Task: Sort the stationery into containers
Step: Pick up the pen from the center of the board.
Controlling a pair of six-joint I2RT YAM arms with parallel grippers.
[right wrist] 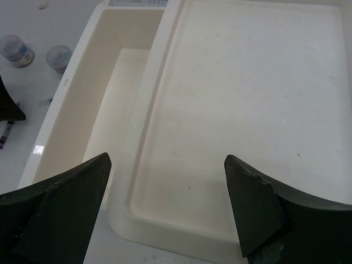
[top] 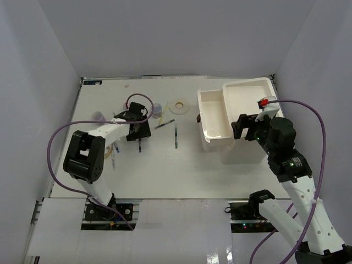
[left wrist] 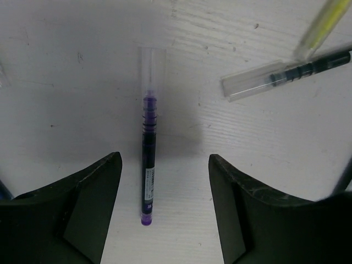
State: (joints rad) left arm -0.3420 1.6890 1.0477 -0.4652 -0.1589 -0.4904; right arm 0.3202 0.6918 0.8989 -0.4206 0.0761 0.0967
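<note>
My left gripper is open, low over the table, its fingers either side of a dark purple pen with a clear cap, not touching it. A second dark pen and the pale yellow pen lie beyond it. One more dark pen and the cream tape ring lie mid-table. Clear jars stand near the left arm. My right gripper is open and empty above the white organiser's tray top. One drawer is pulled out.
The organiser fills the right side of the table, its open drawer with a brown handle pointing left. Two jars show in the right wrist view. Grey walls enclose the table. A purple cable loops over the left arm.
</note>
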